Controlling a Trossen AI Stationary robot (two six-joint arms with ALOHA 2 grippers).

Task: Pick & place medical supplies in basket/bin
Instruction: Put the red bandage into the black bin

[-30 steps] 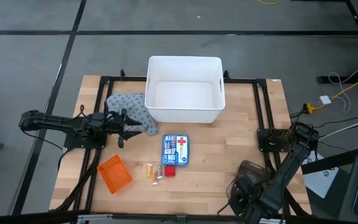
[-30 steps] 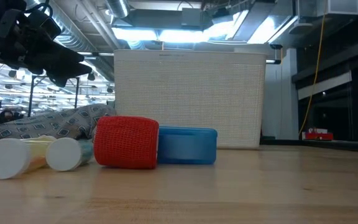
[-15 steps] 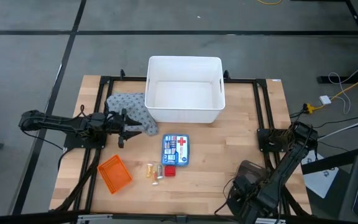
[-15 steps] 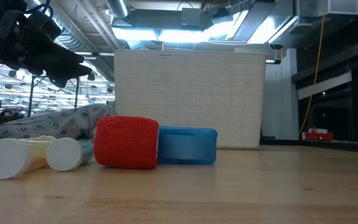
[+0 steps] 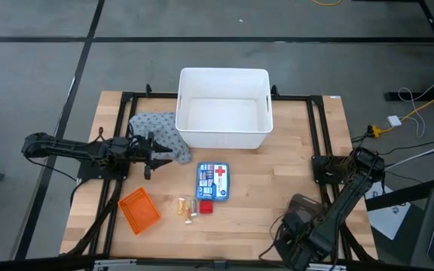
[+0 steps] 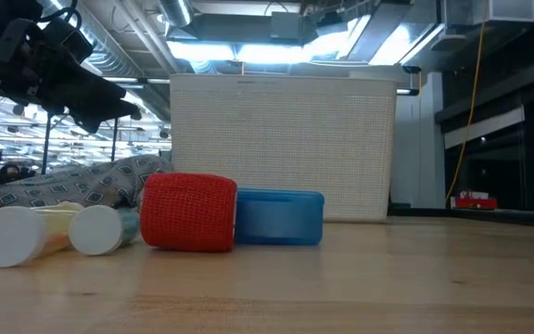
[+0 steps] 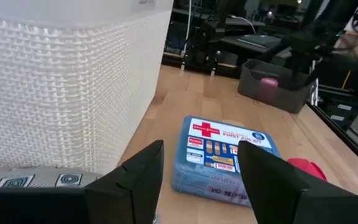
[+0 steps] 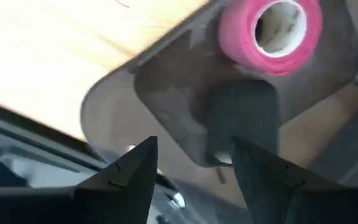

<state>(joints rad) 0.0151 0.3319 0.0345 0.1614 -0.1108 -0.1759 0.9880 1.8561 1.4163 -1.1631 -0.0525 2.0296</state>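
Note:
My left gripper point(image 7: 201, 180) is open and hovers above the table's left part, beside the grey speckled cloth point(image 5: 157, 132), pointing at the blue first-aid box point(image 7: 222, 158). The cloth lies against the white bin's point(image 5: 223, 118) left wall. A red tape roll point(image 5: 206, 207) and yellowish vials point(image 5: 185, 208) lie near the box; the orange basket point(image 5: 139, 210) sits left of them. My right gripper point(image 8: 191, 180) is open above a dark grey tray point(image 8: 166, 93) at the near right, which holds a pink roll point(image 8: 270, 28) and a black roll point(image 8: 244, 118).
Black frame rails point(image 5: 319, 128) run along both table sides. The blue first-aid box point(image 5: 212, 181) lies in front of the bin. In the low view the red roll point(image 6: 188, 211) and vials point(image 6: 95, 229) stand before the box. Bare wood lies between box and tray.
My right arm's wrist has crept a little toward the near edge and the table's left, over the grey tray. The supplies, the basket and the bin have stayed where they were.

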